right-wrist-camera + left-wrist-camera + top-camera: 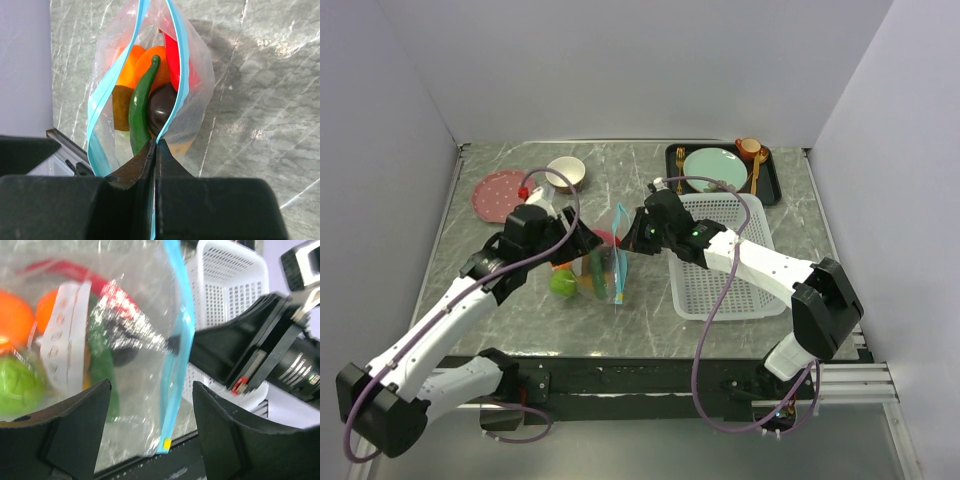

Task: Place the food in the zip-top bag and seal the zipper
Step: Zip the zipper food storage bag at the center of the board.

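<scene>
While the right pincer (155, 150) is pinched tight on the zipper (101, 97), the zip-top bag (603, 265) stands mid-table (640, 325) with the food (142, 95) inside and its mouth gaping. The left pincer (150, 387) stands wide against the bag's other side. A white basket (740, 290) lies just right of the bag, under the right arm. A tray (770, 185), a pink plate (500, 195) and a bowl (566, 172) sit farther back.

My left arm (440, 325) stretches forward from the near corner, and my left gripper (150, 390) has its fingers spread wide. My right arm (760, 262) folds inward with the wrist tilted downward, my right gripper (155, 145) pinched tight on the zip-top bag (200, 85) edge, facing the left one closely
</scene>
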`<state>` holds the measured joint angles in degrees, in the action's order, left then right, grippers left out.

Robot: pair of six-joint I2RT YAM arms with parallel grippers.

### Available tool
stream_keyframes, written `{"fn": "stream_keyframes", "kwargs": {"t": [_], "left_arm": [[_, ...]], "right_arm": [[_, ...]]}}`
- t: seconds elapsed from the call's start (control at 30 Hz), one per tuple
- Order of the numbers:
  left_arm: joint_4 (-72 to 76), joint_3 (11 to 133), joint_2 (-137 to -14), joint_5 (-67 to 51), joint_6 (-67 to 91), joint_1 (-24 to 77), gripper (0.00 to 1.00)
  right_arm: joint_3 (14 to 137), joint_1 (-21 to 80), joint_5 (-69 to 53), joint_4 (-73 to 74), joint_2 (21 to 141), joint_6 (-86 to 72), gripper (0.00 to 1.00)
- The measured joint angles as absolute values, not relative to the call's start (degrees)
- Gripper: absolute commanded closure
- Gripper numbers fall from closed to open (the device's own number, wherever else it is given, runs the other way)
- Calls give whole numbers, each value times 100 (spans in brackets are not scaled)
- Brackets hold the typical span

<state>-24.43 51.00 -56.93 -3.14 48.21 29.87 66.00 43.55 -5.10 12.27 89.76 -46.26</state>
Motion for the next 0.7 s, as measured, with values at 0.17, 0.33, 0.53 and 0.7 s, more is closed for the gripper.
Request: {"fn": "stream_keyframes", "kwargs": {"t": [0.17, 0.33, 0.53, 0.7], "left_arm": [[-2357, 4246, -5015, -504, 5312, 2987, 25], [-2067, 3170, -4174, -972, 6178, 2987, 23], [-1160, 2368, -3745, -1391, 7220, 3100, 28], [-703, 2005, -3826, -1457, 7797, 3426, 28]], "right_arm": [[6600, 4300, -460, 1240, 8976, -4663, 95], [6600, 4235, -456, 1240, 8976, -4663, 95], [6600, 4222, -469, 1210, 8976, -4668, 94], [6600, 4222, -478, 1157, 8973, -4668, 94]]}}
